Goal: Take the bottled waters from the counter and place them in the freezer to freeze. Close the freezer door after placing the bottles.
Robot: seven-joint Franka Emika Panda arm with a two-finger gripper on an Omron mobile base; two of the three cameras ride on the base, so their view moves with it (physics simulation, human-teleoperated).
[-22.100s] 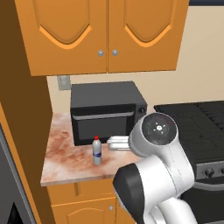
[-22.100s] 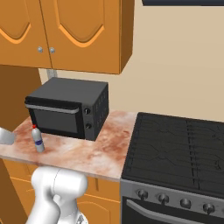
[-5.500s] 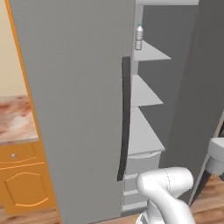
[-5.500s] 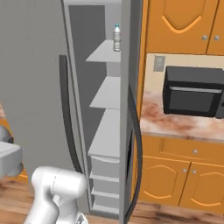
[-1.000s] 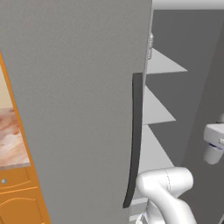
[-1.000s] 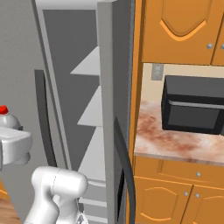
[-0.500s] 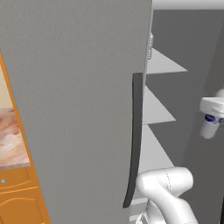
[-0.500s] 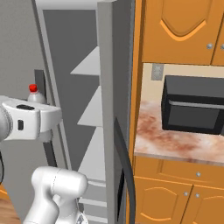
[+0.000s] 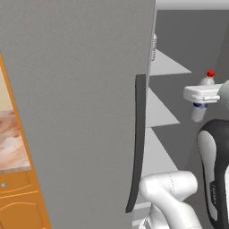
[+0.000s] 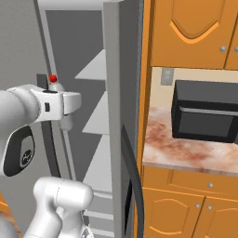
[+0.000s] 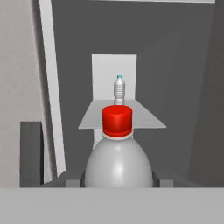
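Two bottled waters: the red-capped bottle [image 11: 117, 153] sits clamped upright in the gripper [image 9: 202, 95] before the open freezer [image 10: 90, 65]; the light-blue-capped bottle [image 11: 119, 90] stands on a white shelf [image 11: 144, 118] inside (clearest from the hand view). The freezer door [image 9: 80, 112] hides most shelves from the left; the counter [image 10: 186, 151] and microwave [image 10: 204, 118] appear from the right.

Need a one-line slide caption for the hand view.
Gripper holds the red-capped bottle upright, facing the freezer shelf where the light-blue-capped bottle stands.
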